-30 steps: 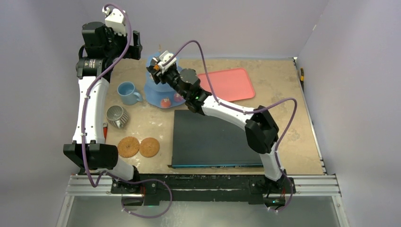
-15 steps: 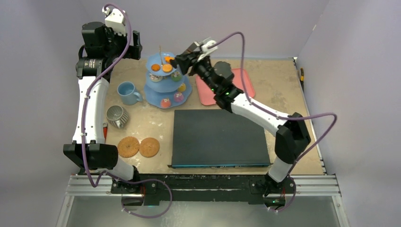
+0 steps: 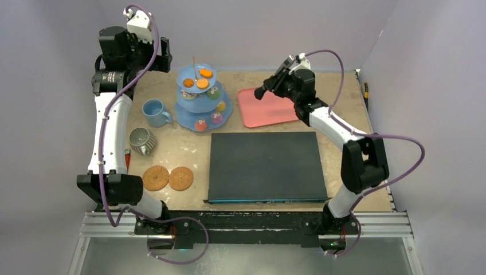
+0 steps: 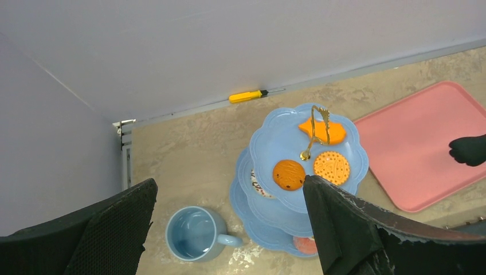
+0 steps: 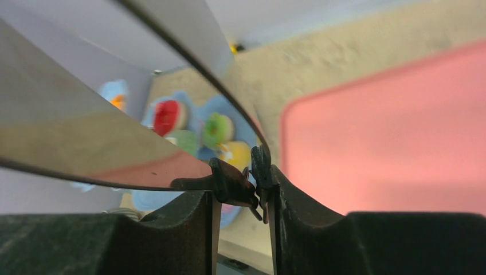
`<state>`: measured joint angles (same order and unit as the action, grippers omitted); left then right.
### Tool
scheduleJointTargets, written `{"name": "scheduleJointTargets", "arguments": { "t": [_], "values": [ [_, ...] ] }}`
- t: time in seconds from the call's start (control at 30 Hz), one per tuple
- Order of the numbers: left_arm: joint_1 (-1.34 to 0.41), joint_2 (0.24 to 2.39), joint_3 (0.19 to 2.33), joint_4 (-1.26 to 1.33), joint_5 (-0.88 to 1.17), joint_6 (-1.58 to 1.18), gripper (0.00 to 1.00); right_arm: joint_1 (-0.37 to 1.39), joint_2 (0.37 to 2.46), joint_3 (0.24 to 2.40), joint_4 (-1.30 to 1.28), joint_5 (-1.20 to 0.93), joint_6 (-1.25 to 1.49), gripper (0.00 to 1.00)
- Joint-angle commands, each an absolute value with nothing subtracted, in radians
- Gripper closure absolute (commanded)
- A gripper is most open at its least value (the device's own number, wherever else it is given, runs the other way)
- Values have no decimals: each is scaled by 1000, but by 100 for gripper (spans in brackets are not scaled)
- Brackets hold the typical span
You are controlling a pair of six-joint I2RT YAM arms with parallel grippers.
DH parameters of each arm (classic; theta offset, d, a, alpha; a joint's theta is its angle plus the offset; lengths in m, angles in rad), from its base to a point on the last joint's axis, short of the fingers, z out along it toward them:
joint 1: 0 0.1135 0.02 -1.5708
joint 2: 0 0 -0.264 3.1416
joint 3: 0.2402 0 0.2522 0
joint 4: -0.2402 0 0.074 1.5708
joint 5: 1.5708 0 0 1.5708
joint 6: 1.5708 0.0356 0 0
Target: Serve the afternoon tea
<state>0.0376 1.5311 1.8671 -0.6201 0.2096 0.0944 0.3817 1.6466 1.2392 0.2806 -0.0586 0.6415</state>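
The light-blue three-tier stand (image 3: 226, 106) at the back of the table carries small cakes: orange ones (image 3: 202, 83) on top, red (image 3: 200, 124) and purple (image 3: 216, 117) ones at the bottom. A light-blue mug (image 3: 153, 112) stands just left of it. My right gripper (image 3: 269, 86) hovers over the pink tray (image 3: 269, 106), shut on the shiny arms of the tongs (image 5: 86, 132), whose black tips point toward the stand (image 5: 226, 112). Nothing shows between the tong tips. My left gripper (image 4: 229, 189) hangs open high above the mug (image 4: 195, 234) and stand (image 4: 275, 154).
A flat black box (image 3: 263, 166) fills the table's middle front. A grey ribbed cup (image 3: 141, 141) and two round brown biscuits (image 3: 155, 177) (image 3: 181, 178) lie at the front left. A yellow screwdriver (image 4: 247, 96) lies along the back wall.
My right arm has swung from over the stand rightwards to above the pink tray, and its jaws have squeezed the tongs narrower. The left arm has not moved.
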Motion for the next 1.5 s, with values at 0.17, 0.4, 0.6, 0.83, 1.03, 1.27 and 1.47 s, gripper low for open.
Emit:
{"name": "scheduleJointTargets", "arguments": {
  "t": [0.17,0.4,0.6,0.83,1.03,1.27,1.47],
  "values": [
    [45,1480,1867,-605,219,91,1,290,1789,1309,109,-161,924,69],
    [46,1477,1862,-592,233,73,1,271,1880,1356,-8,-43,1048,68],
    [45,1470,1852,-585,241,69,1,252,1961,1366,-13,-40,1179,63],
    [46,1460,1850,-580,240,72,1,208,2079,1487,-197,-57,1302,53],
    [46,1454,1837,-569,247,63,1,199,2131,1537,-248,-67,1341,42],
    [46,1446,1831,-560,246,63,1,198,2162,1553,-286,-51,1367,33],
    [46,1438,1818,-553,240,67,1,199,2197,1645,-298,-10,1324,15]
  ]
}}
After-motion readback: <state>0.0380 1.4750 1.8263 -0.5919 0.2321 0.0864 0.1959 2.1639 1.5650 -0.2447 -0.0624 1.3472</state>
